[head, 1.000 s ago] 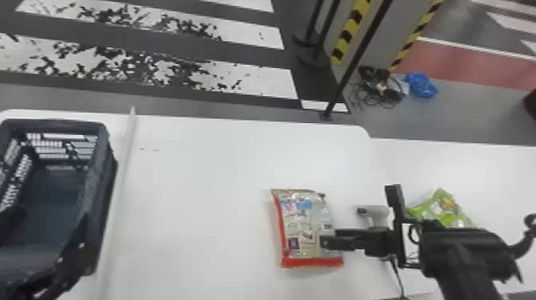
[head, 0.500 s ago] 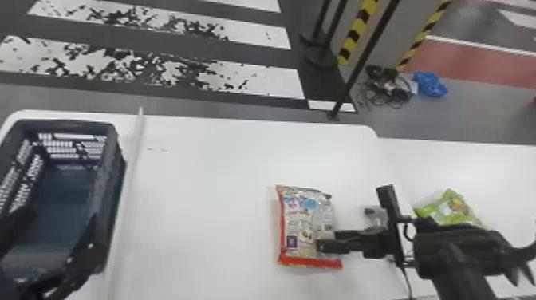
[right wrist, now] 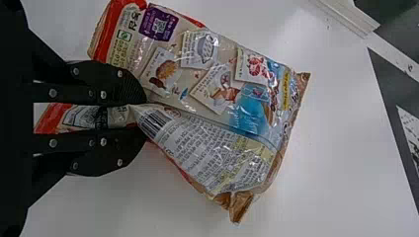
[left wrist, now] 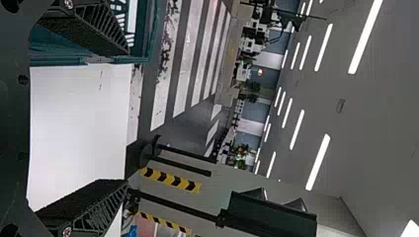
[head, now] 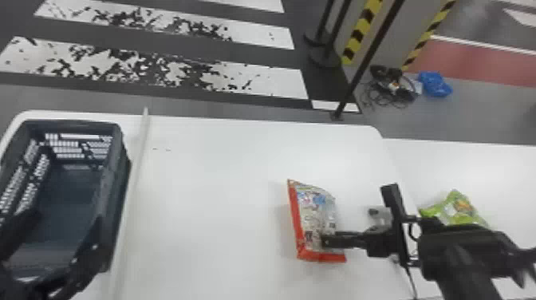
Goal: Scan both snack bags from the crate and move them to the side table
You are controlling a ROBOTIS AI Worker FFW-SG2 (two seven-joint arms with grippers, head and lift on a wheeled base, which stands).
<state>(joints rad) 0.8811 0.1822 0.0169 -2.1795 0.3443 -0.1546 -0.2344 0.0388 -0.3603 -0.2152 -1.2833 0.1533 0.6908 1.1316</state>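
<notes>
Red-edged snack bag point(head: 317, 211): right of centre in the frame's lower half, on or just above the white worktable point(head: 215, 179). It sat at a tilt; whether its underside touched the surface, I could not tell.

Right gripper point(head: 325, 241): fingers drawn nearly together on a pinched fold near the bag's red end. The gathered film gave them something thin to clamp and left much of the printed face uncovered. A barcode point(right wrist: 154, 123) lay just past the fingertips in the right wrist view, a grip that seemed suited to showing the code to a reader.

Handheld scanner point(head: 381, 215), by its look: a pale device partly hidden behind the right gripper, near the worktable's right edge, presumably kept there for short reach.

Green snack bag point(head: 456, 205): lower right, lying on the side table point(head: 478, 163), partly covered by the right arm point(head: 458, 251). Its position suggested it was finished with, leaving the red-edged one to scan and carry across.

Dark blue crate point(head: 75, 124): lower left, beside a raised strip point(head: 137, 179) that perhaps marked off its area.

Left gripper point(head: 66, 218): lower left, over the crate, fingers wide apart, nothing between them; idle, I judged, because one arm sufficed.
</notes>
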